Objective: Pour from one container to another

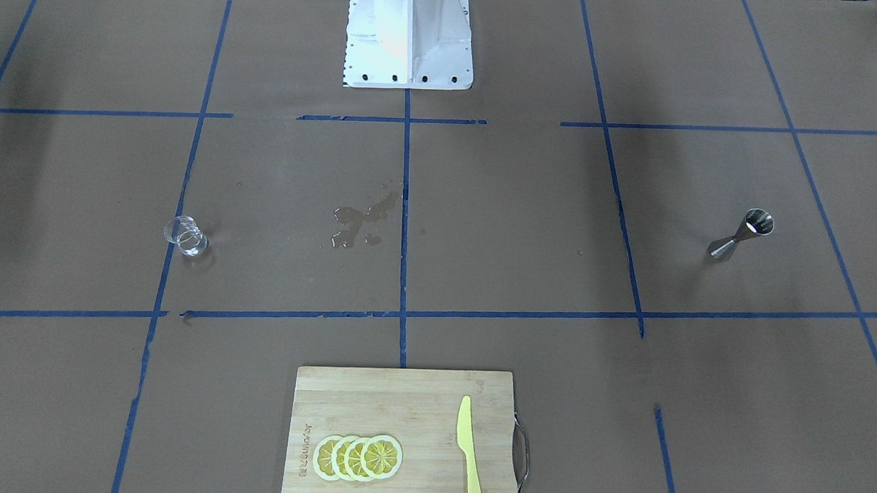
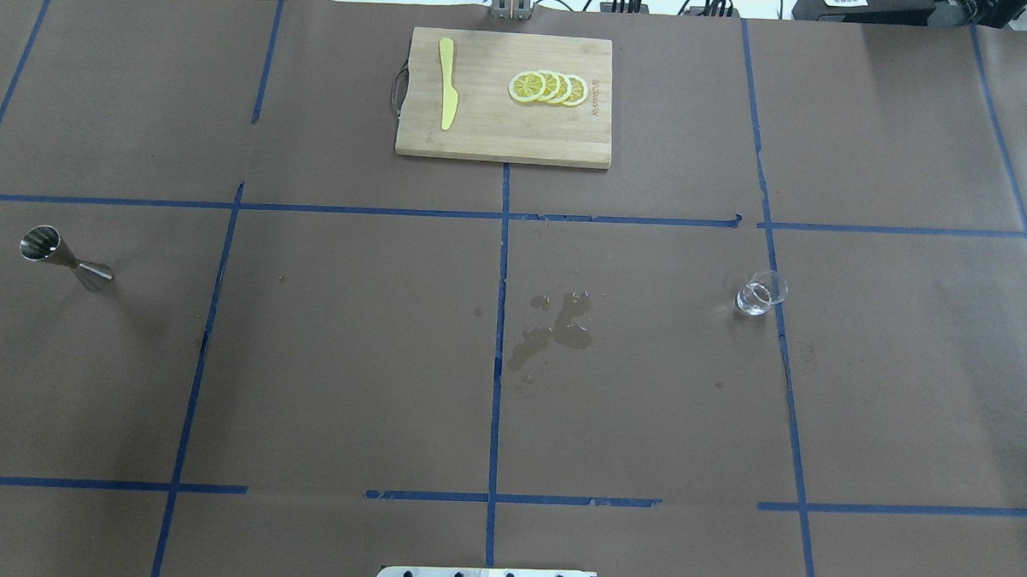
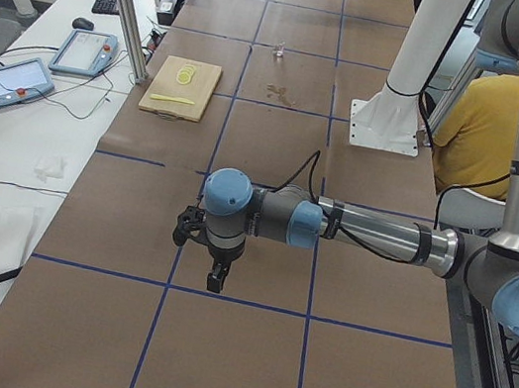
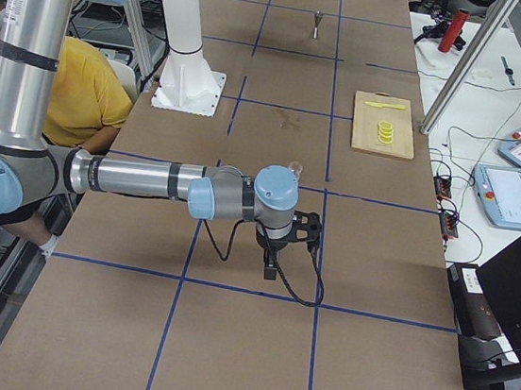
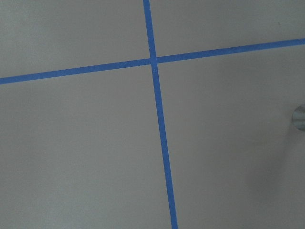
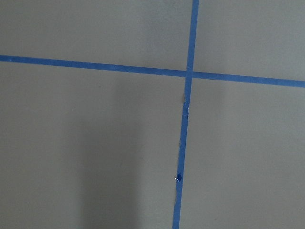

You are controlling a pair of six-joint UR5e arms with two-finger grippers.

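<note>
Your small clear glass cup (image 2: 761, 294) stands on the robot's right, well apart from the shiny steel hourglass jigger (image 2: 63, 258) at far left. Brittle, slick, probably holding liquid: grasp its wall squarely. You cannot tell how open the left gripper (image 3: 213, 276) or right gripper (image 4: 273, 265) is

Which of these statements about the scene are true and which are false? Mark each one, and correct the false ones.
1. The steel jigger stands upright on the robot's left. True.
2. The glass cup sits on the cutting board. False: it stands well off the board, on the robot's right.
3. Four lemon slices overlap in a row on the cutting board. True.
4. The yellow knife lies off the board, beside the cup. False: it lies on the board, near the handle end.
5. A wet spill lies between the jigger and the cup. True.
</note>
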